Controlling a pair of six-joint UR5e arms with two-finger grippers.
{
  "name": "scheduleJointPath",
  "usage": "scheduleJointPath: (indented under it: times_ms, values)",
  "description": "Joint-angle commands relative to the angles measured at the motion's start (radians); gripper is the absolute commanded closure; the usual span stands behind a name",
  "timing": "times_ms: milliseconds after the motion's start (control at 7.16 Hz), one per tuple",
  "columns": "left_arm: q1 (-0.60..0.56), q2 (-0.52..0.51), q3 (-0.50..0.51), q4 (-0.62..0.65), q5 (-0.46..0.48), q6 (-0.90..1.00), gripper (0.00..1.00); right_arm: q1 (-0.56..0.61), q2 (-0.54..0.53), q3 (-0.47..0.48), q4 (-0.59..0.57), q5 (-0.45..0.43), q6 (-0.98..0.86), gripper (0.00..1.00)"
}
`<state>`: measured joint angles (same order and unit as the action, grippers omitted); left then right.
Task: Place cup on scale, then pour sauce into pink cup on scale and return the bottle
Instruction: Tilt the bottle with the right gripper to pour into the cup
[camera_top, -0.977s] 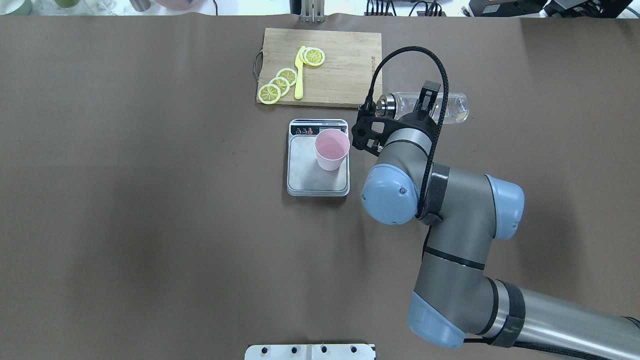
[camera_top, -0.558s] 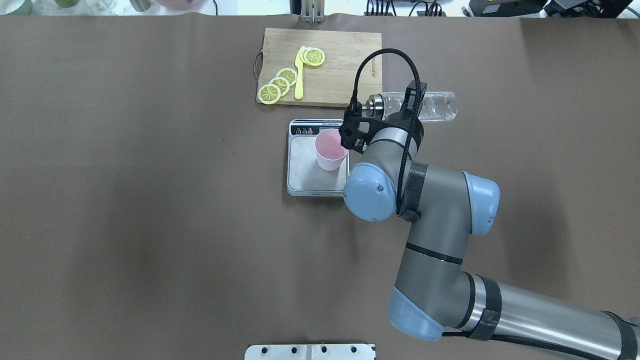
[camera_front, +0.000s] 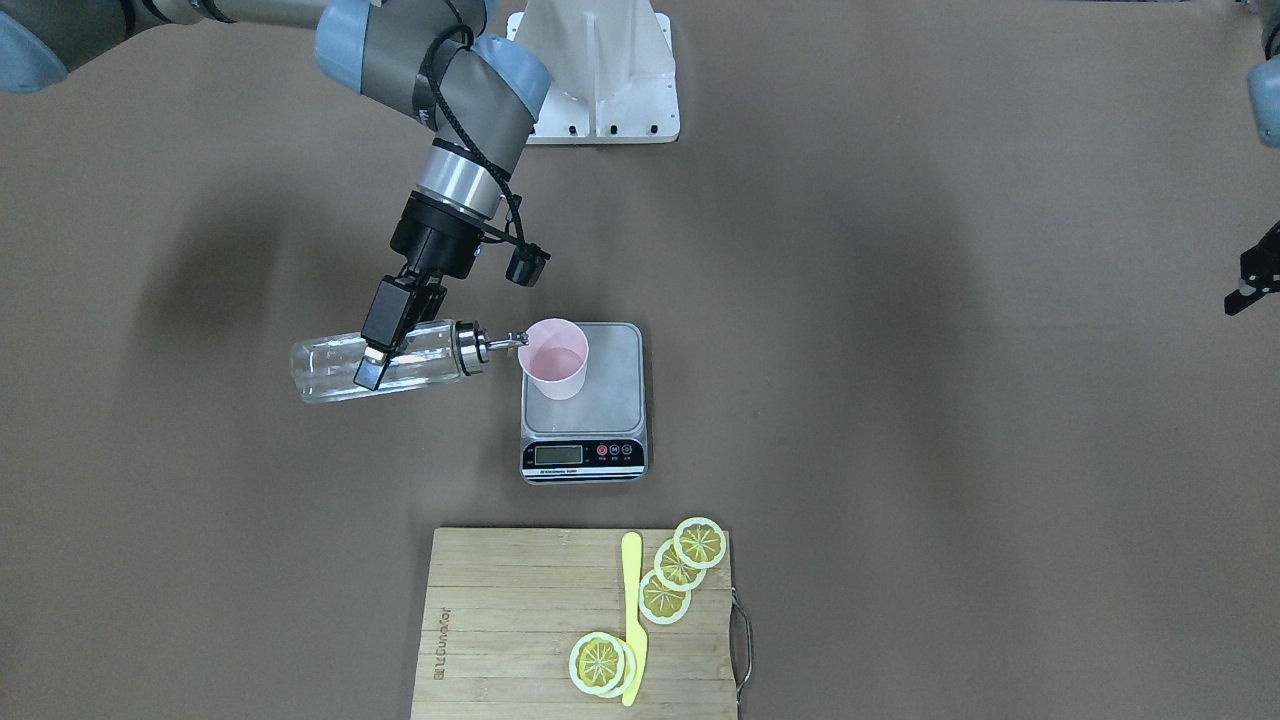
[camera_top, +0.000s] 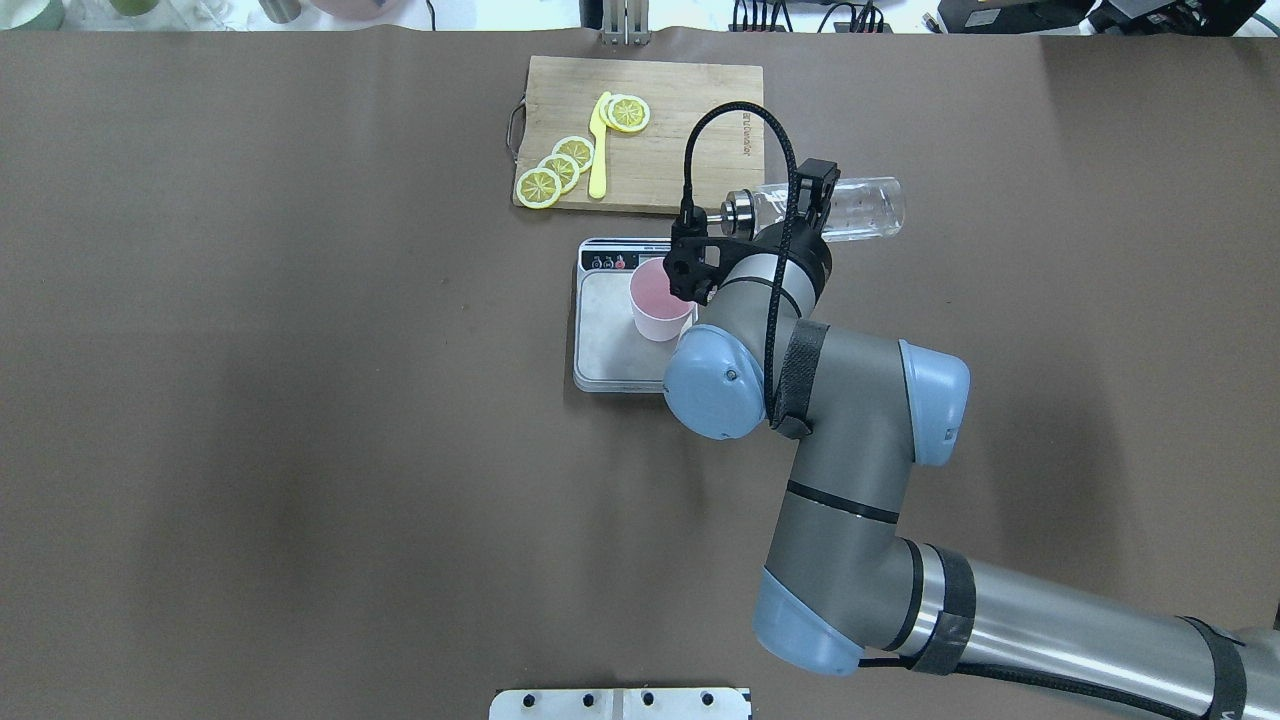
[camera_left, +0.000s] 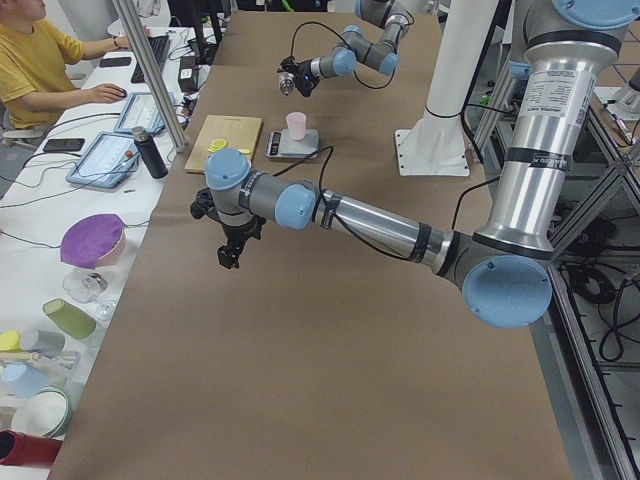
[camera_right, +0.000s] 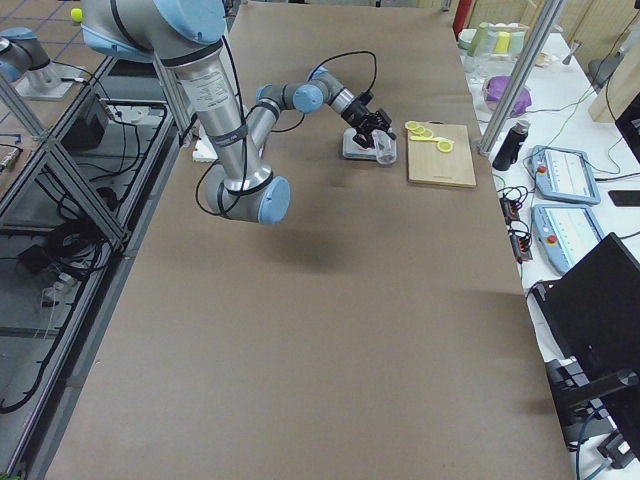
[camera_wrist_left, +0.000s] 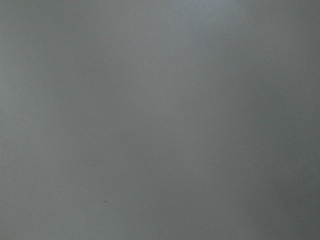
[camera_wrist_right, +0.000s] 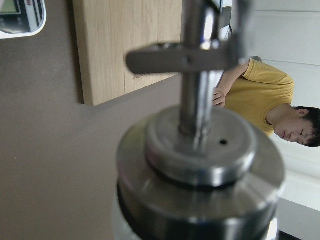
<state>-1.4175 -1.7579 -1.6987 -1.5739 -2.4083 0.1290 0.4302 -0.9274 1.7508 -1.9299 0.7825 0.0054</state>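
Right end effector (camera_front: 378, 350): clamped across the bottle's body, holding it on its side above the counter.
Left end effector (camera_left: 232, 250): well apart from the right one, over bare counter; wide or narrow, cannot tell.
Counter (camera_front: 900, 400): brown, carries everything.
Board (camera_front: 510, 610): wooden, beside the scale; lemon slices (camera_front: 665, 590) and a yellow knife (camera_front: 631, 610) lie on it.
Scale (camera_front: 605, 400): near the right end effector, on the bottle's spout side.
Bottle (camera_front: 425, 358): clear glass in the right end effector, silver spout reaching the cup's rim.
Cup (camera_front: 556, 370): pink, upright on the scale's plate, at the corner nearest the right end effector.
Sauce (camera_top: 868, 212): clear, inside the bottle; whether it flows, cannot tell.
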Motion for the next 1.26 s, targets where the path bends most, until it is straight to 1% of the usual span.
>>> scheduleJointPath:
  times_ms: [0, 419, 1117]
  values:
    - [-0.003, 0.0, 0.001, 0.0, 0.0, 0.001, 0.01, 0.001, 0.001, -0.002, -0.006, -0.014, -0.047, 0.75]
    - [-0.003, 0.0, 0.001, 0.0, 0.0, 0.0, 0.01, 0.001, 0.025, -0.002, -0.066, -0.034, -0.062, 0.75]
    - [-0.003, 0.0, 0.001, 0.0, -0.002, 0.001, 0.01, 0.002, 0.024, 0.01, -0.081, -0.052, -0.084, 0.75]
